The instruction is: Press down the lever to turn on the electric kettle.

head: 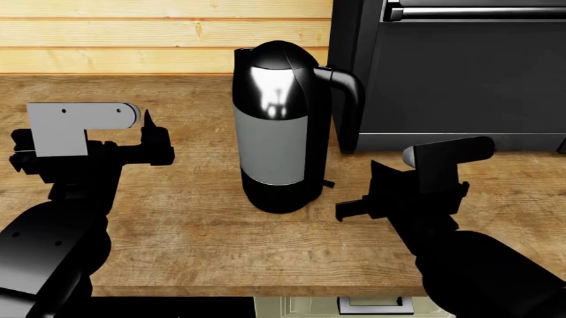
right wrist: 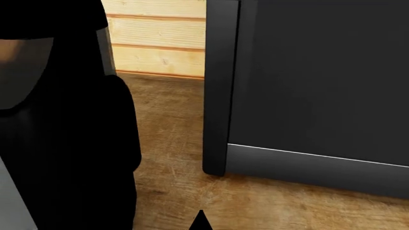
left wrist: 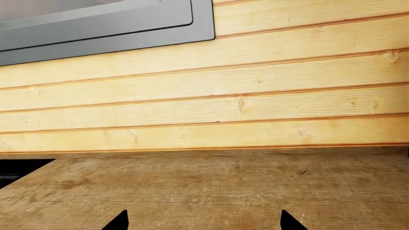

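The electric kettle stands upright in the middle of the wooden counter, handle toward the oven. The lever is a thin black tab sticking out of its base on the handle side. My right gripper is shut and empty, low over the counter to the right of the lever and apart from it. In the right wrist view only its joined tip shows, with the kettle as a dark mass close beside it; the lever is not visible there. My left gripper is open and empty, left of the kettle, with its fingertips wide apart.
A boxy black oven stands right behind the kettle's handle and also shows in the right wrist view. A plank wall with a grey window frame runs behind the counter. The counter's front edge is near my arms.
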